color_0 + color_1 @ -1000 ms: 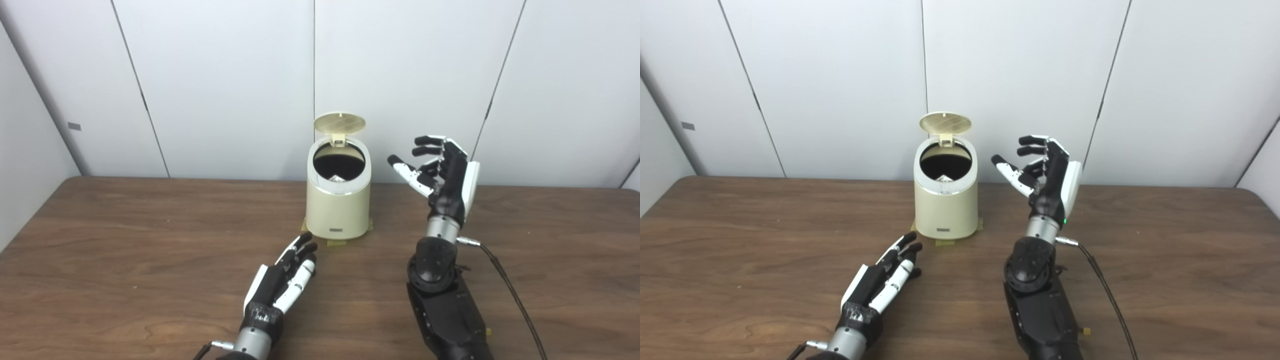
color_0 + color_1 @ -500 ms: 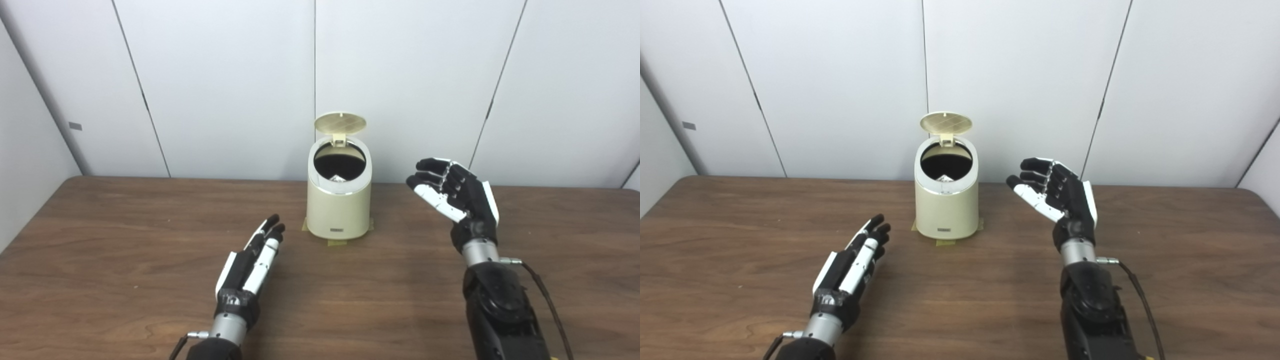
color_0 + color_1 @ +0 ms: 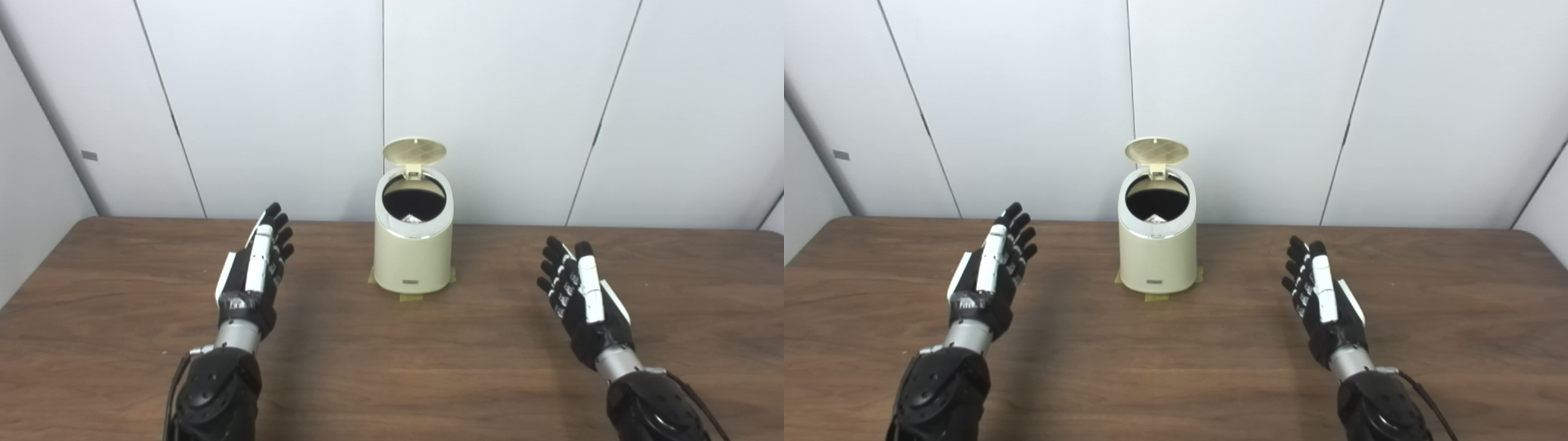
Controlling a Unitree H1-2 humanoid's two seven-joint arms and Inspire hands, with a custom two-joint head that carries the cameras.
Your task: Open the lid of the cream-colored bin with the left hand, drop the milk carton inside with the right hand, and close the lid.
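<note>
The cream-colored bin point(image 3: 413, 257) stands at the back middle of the wooden table, on bits of tape. Its round lid point(image 3: 414, 151) is up, hinged at the back. A pale corner of the milk carton point(image 3: 410, 217) shows inside the dark opening. My left hand point(image 3: 254, 275) is open and empty, fingers straight, to the left of the bin and apart from it. My right hand point(image 3: 582, 300) is open and empty, fingers straight, to the right of the bin and nearer the front. Both hands also show in the right eye view, left point(image 3: 989, 275) and right point(image 3: 1323, 303).
The brown wooden table point(image 3: 392, 361) runs the full width of the view. White wall panels point(image 3: 490, 92) stand right behind the bin. A wall closes the left side point(image 3: 30, 184).
Both hands have drawn away from the bin: the left swung out to the left, the right dropped from beside the bin's opening down and right. The lid stays up.
</note>
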